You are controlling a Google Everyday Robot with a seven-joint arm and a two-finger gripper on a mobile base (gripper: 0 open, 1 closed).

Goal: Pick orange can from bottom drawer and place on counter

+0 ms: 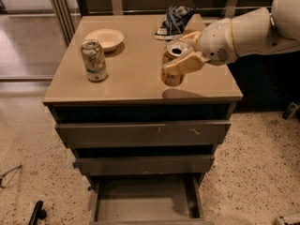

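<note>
One near-upright orange can (pixel 171 78) in tool (pixel 175 55)

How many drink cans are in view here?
2. The orange can is in the gripper over the counter's right side; a pale green-and-white can stands at its left. None shows in the bottom drawer.

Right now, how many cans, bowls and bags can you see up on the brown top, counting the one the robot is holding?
Cans: 2, the orange can held in the gripper above the counter and the green-and-white can standing on it.
Bowls: 1, the cream bowl.
Bags: 1, the dark bag.
Total: 4.
</note>
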